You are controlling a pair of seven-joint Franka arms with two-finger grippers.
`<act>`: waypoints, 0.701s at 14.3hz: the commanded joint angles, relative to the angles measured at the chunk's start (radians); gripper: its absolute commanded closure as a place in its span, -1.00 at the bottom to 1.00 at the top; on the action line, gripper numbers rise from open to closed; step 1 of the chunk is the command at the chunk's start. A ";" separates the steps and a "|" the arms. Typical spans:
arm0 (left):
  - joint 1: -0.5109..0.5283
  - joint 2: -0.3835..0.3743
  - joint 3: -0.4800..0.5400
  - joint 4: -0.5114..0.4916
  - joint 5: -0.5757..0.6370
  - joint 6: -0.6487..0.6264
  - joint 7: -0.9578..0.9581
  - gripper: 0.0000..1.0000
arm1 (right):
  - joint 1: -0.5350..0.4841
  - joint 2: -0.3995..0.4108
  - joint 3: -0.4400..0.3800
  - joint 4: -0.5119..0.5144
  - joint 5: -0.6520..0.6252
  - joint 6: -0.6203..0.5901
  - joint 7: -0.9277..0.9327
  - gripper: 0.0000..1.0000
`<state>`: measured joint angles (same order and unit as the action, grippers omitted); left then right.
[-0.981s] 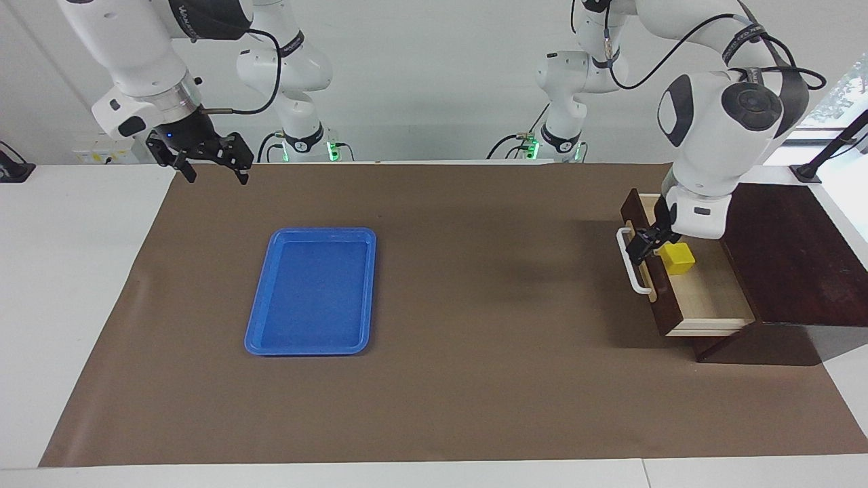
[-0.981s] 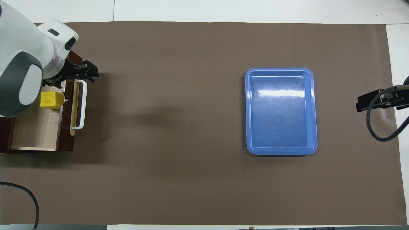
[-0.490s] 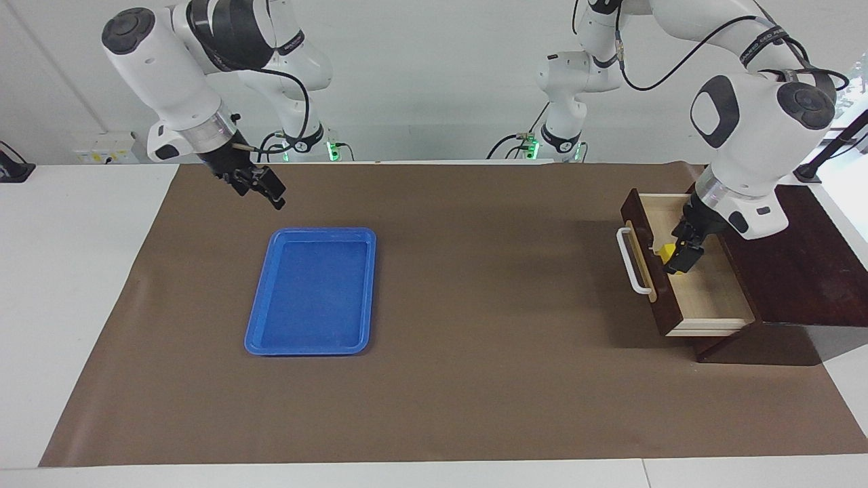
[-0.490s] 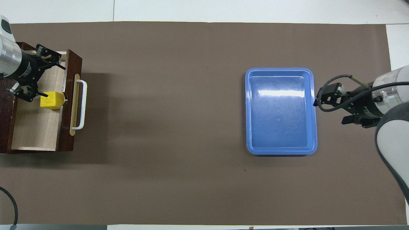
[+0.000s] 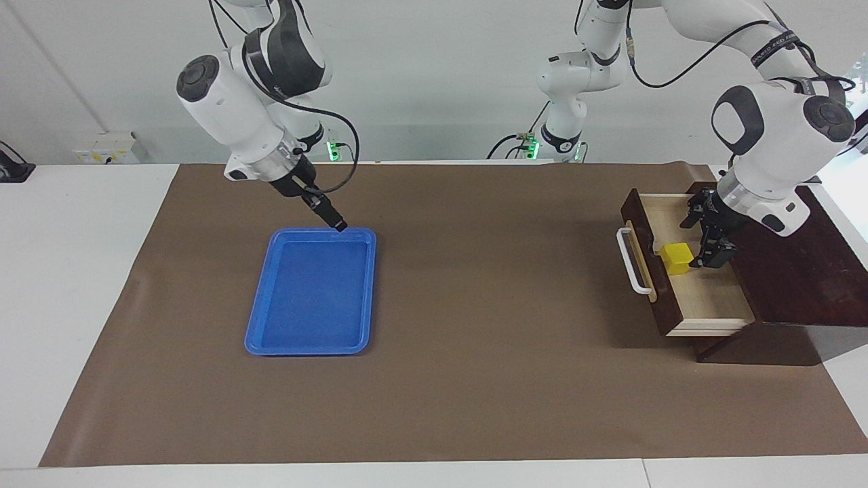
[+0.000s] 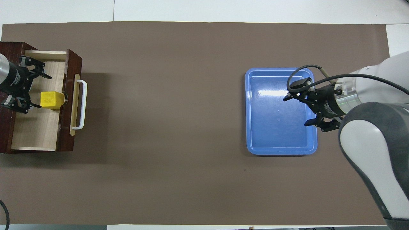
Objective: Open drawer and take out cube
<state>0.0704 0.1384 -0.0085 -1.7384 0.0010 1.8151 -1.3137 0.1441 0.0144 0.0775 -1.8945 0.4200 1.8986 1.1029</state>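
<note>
Drawer [image 5: 705,298] open on top (cube [image 5: 677,257] hugs its front wall).

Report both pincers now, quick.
Left pincer: open over the drawer, beside the cube, holding nothing.
Right pincer: open over the tray, holding nothing.

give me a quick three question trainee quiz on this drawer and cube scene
1. True or false: the drawer is pulled open.
2. Where is the yellow cube? A) in the blue tray B) in the drawer C) on the brown mat
3. Which claw is over the blue tray?

Key:
1. True; its pale interior shows.
2. B; it lies against the drawer's front wall, beside the open left claw.
3. The right claw, open and holding nothing.
</note>
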 commanded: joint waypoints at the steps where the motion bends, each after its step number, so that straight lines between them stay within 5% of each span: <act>1: 0.003 -0.059 -0.001 -0.102 0.004 0.085 -0.045 -1.00 | 0.054 0.048 -0.001 -0.006 0.107 0.066 0.124 -1.00; 5: 0.003 -0.074 -0.001 -0.155 0.042 0.145 -0.114 -1.00 | 0.106 0.088 -0.001 -0.029 0.291 0.172 0.210 -1.00; 10: 0.019 -0.074 -0.001 -0.196 0.051 0.199 -0.140 -1.00 | 0.137 0.087 -0.001 -0.035 0.315 0.188 0.232 -1.00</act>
<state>0.0745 0.1005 -0.0068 -1.8699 0.0344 1.9653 -1.4336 0.2793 0.1174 0.0785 -1.9101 0.7118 2.0654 1.3245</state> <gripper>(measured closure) 0.000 0.000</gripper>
